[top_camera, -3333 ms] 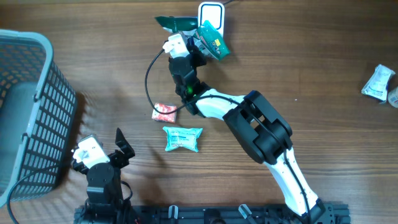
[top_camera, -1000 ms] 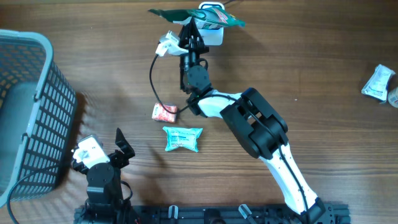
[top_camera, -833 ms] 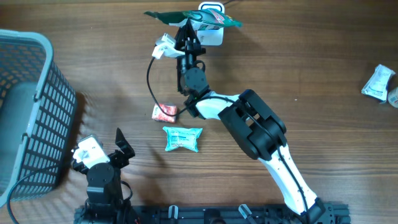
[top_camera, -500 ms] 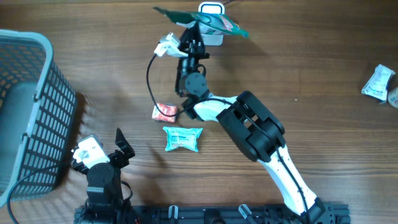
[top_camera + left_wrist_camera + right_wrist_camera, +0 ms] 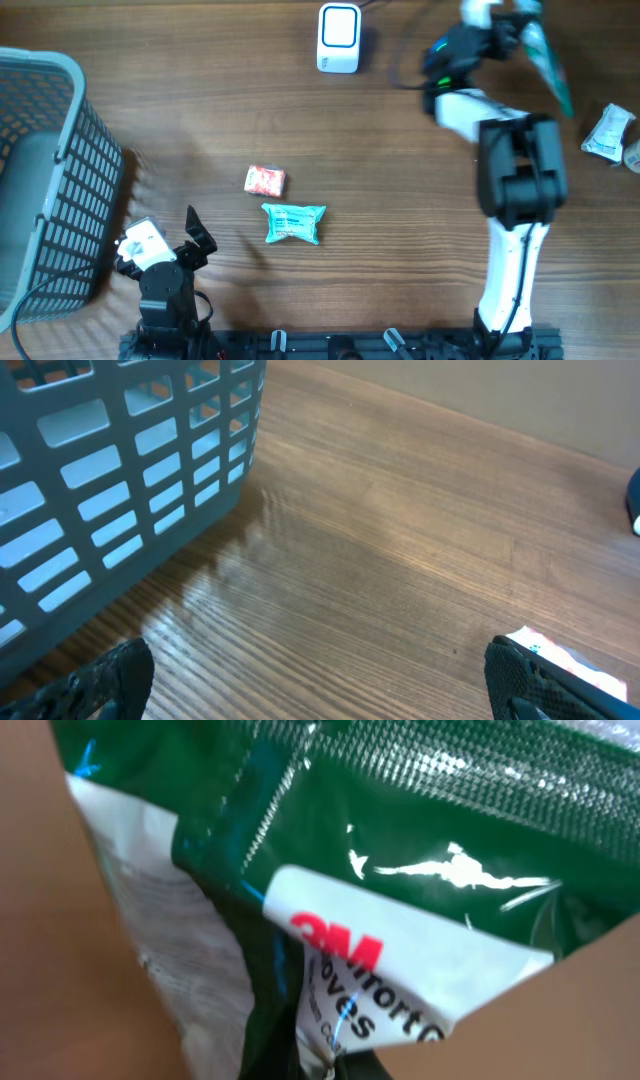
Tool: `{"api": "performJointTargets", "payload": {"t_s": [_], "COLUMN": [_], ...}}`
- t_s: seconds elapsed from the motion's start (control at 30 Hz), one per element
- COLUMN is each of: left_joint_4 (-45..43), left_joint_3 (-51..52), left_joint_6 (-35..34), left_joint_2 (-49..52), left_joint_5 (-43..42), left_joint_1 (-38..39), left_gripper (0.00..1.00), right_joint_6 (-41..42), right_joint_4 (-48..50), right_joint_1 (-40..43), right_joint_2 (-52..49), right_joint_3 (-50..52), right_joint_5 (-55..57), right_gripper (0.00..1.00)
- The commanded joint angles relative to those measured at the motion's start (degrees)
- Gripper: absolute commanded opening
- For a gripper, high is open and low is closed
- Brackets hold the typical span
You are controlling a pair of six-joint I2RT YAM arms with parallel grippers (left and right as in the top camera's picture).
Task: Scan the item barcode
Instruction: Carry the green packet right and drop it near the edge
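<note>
The item is a green plastic packet (image 5: 548,62) with a white 3M label. It hangs at the table's far edge, right of centre, and my right gripper (image 5: 512,22) is shut on it. It fills the right wrist view, where the fingertips pinch the green packet (image 5: 420,830) at the bottom centre. The white barcode scanner (image 5: 338,38) stands at the far edge, well to the left of the packet and apart from it. At the near left my left gripper (image 5: 196,234) stands open over bare wood, its dark fingertips (image 5: 115,682) at both bottom corners of the left wrist view.
A grey mesh basket (image 5: 50,170) fills the left side and shows as the basket (image 5: 120,470) in the left wrist view. A red packet (image 5: 265,180) and a teal packet (image 5: 294,222) lie mid-table. A white packet (image 5: 608,132) lies at the right edge.
My right arm has swung the green packet from above the scanner far over to the right along the back edge. The left arm has not moved.
</note>
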State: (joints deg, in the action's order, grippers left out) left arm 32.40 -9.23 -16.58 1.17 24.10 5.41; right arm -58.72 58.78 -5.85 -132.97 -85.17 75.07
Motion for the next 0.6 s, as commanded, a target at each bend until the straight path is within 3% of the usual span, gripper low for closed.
{"api": "performJointTargets", "payload": {"t_s": [0.0,0.1,0.17,0.2,0.4,0.57], "left_joint_4": [-0.24,-0.24,-0.24,-0.24,-0.24,-0.24], "left_joint_3": [0.39,0.39,0.39,0.39,0.39,0.39], "left_joint_6": [1.18,1.18,1.18,1.18,1.18,1.18], "left_joint_2": [-0.26,-0.26,-0.26,-0.26,-0.26,-0.26], "left_joint_5": [-0.52,-0.52,-0.52,-0.52,-0.52,-0.52], "left_joint_1": [0.22,0.22,0.22,0.22,0.22,0.22], "left_gripper": [1.0,1.0,1.0,1.0,1.0,1.0], "right_joint_6": [27.61,37.55,38.56,38.51,38.6,46.1], "right_joint_4": [-20.74,-34.03,-35.71,-35.5,-36.92,-50.53], "right_joint_1": [6.78,10.84,12.59,12.81,7.37,-3.04], "right_joint_2": [0.66,0.66,0.66,0.85,7.98,19.74], "right_joint_3": [0.57,0.57,0.55,0.55,0.55,0.55], "right_joint_5": [5.2,2.03,2.03,2.01,-1.86,-11.78], "right_gripper": [0.13,0.54,0.86,0.97,1.0,1.0]}}
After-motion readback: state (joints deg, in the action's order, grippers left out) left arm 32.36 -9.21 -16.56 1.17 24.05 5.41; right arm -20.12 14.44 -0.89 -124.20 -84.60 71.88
